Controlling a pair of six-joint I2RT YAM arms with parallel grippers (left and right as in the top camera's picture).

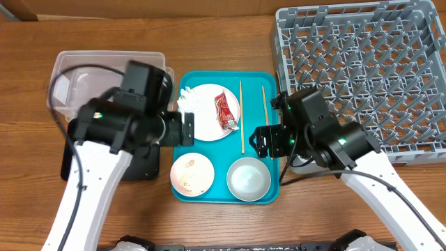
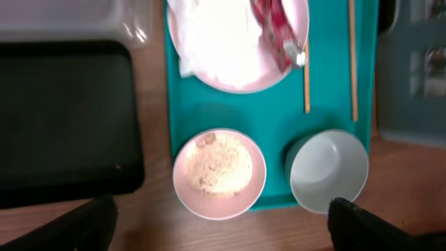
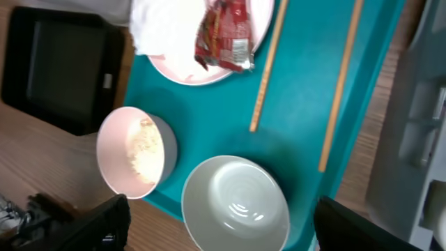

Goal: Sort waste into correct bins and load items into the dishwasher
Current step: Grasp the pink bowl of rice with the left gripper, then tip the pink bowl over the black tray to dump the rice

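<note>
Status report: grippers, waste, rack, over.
Left gripper, right gripper open, empty. Red foil packet and napkin on large plate, teal tray. Dish rack unloaded. No obstruction seen.

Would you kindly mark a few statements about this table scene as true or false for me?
1. The red foil packet lies on the large white plate. True.
2. The bowl holds the food grains. False: it looks empty; the grains sit on the smaller plate.
3. Both chopsticks lie on the teal tray. True.
4. The dish rack already holds a plate. False: no dishes are in it.
5. The right gripper is shut on a chopstick. False: it is open and holds nothing.
</note>
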